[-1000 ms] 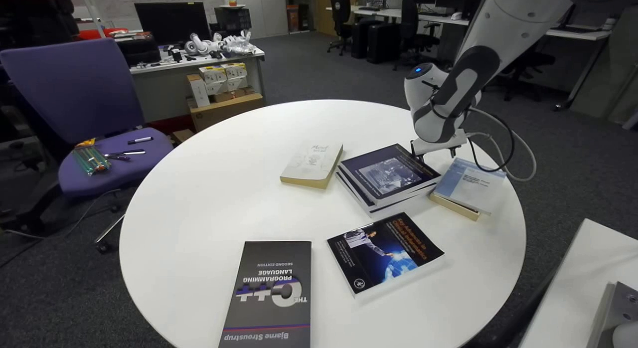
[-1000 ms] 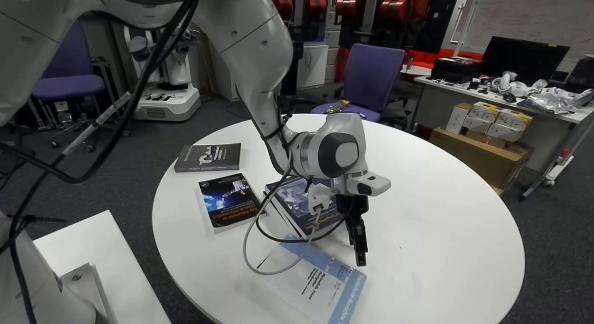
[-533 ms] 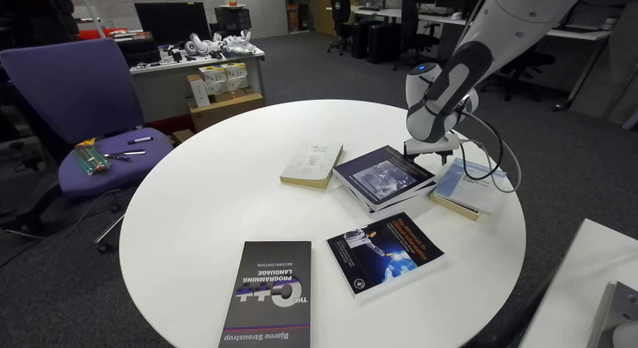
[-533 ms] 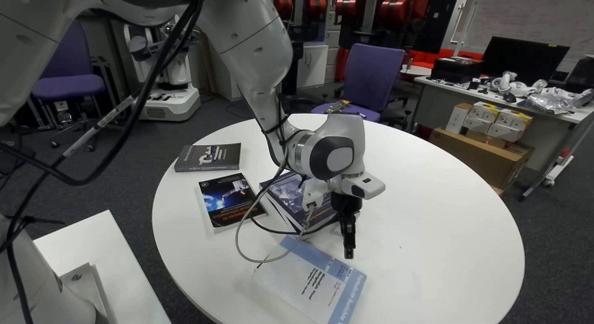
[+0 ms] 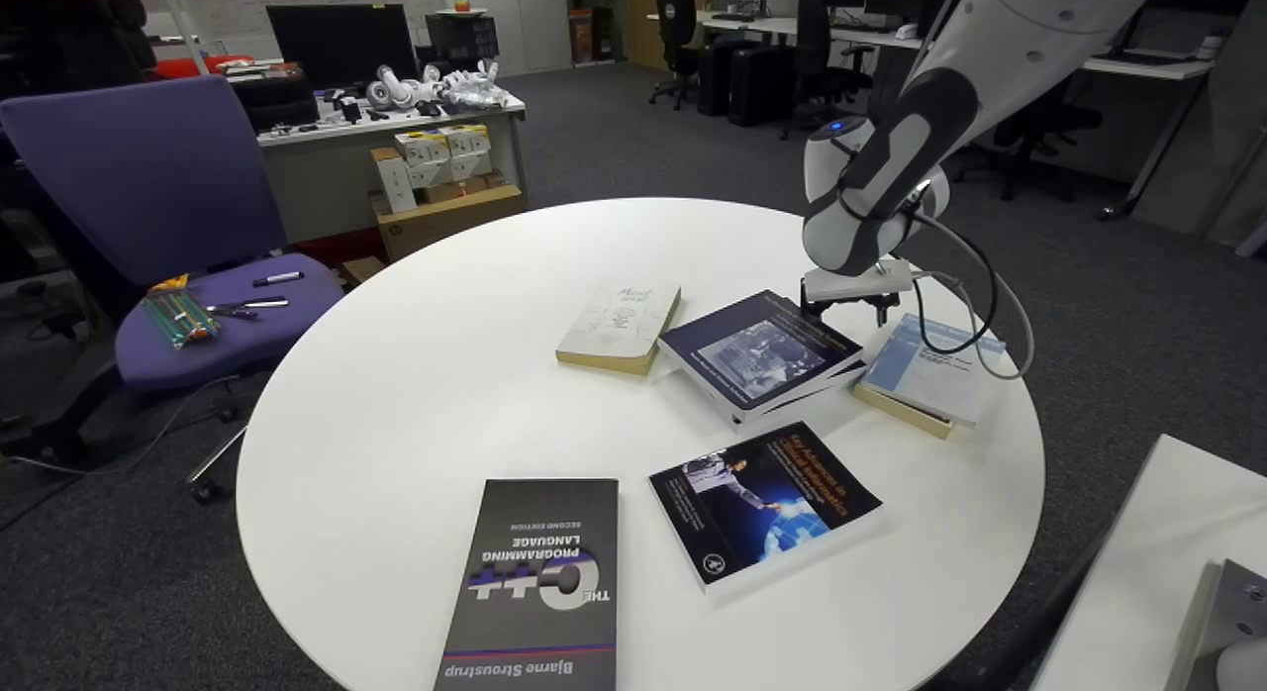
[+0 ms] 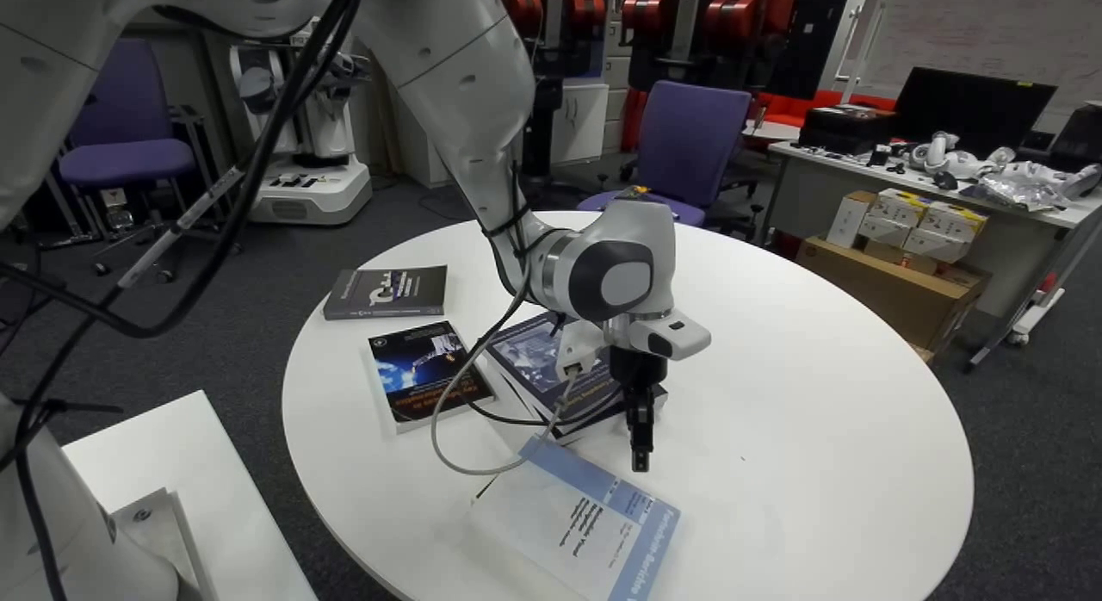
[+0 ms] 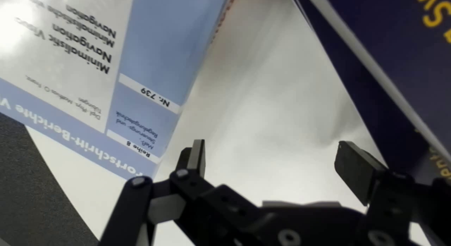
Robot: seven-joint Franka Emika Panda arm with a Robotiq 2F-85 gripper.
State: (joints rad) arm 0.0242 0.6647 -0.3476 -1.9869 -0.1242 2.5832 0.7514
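White and round, the table (image 5: 416, 394) carried the books in a cluttered workroom. Nearest the gripper (image 7: 271, 158), whose fingers stood spread and pinched nothing, were two stacked dark-blue books, the top book (image 5: 762, 359) and the lower book (image 7: 352, 73); one fingertip was right beside them, though whether it touched could not be told. Over the last second the gripper had shifted toward this stack, and the top book had slid and turned slightly toward the pale paperback (image 5: 619, 325), baring more of the lower cover on the gripper's side. That suggested a push bearing on the top book more than on the lower, and it left the pair skewed. Near the opposite fingertip lay the blue-and-white book (image 6: 577, 515), seemingly unmoved. Farther off were the Clinical Informatics book (image 5: 764, 503) and then the C++ book (image 5: 539, 582); past the table's rim stood a purple chair (image 5: 148, 176) and, farther back, a desk (image 5: 327, 171) with a monitor (image 5: 341, 48).
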